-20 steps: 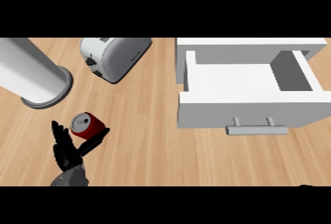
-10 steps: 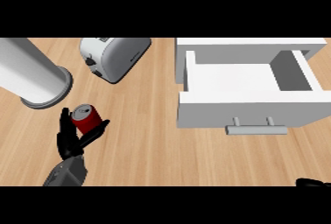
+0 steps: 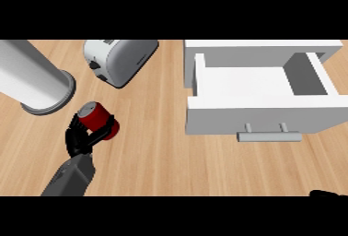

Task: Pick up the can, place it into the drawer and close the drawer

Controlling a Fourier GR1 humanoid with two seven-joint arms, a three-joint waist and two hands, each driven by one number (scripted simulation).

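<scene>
A red can with a grey top is tilted over the wooden counter, left of centre. My left hand comes up from below it, with fingers on the can's left side and the thumb curled over its right side. The white drawer stands pulled open at the right, its inside bare and its grey handle facing me. Only a black sliver of my right hand shows at the lower right edge.
A silver toaster lies at the back, just beyond the can. A large grey cylinder stands at the left. Bare wooden counter lies between the can and the drawer front.
My left hand has closed round the can, and both have shifted slightly up and to the right. A sliver more of the right hand has come into view.
</scene>
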